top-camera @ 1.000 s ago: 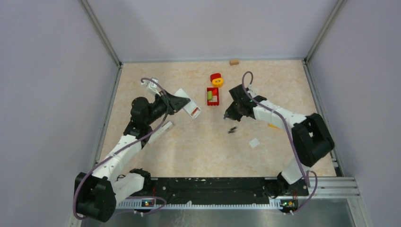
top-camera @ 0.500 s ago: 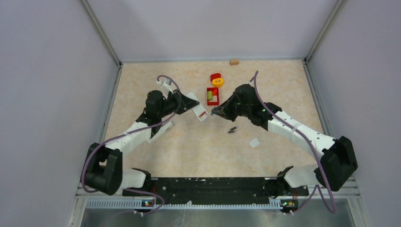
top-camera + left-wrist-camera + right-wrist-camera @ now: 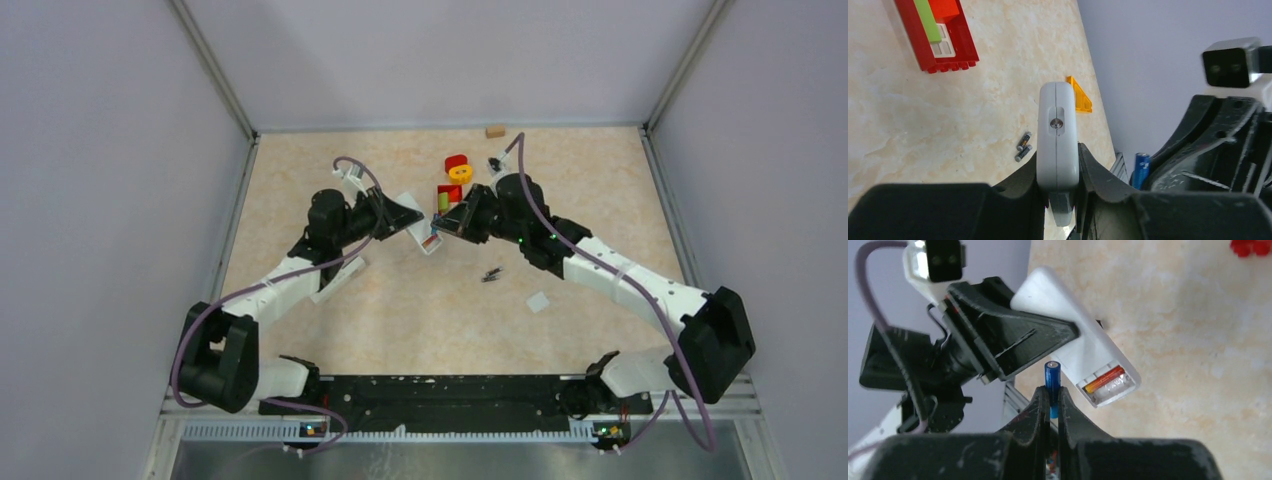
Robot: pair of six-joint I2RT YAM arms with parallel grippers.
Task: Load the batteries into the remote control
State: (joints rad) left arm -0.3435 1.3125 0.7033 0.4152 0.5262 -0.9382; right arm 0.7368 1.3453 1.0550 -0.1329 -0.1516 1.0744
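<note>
The left gripper is clamped on the sides of the white remote, holding it above the table with its open battery bay toward the other arm. A reddish battery lies in that bay. The right gripper pinches a blue battery just beside the bay; it may be touching the remote, though the view is unclear. Two dark batteries lie on the table near the remote, a red block beyond it
</note>
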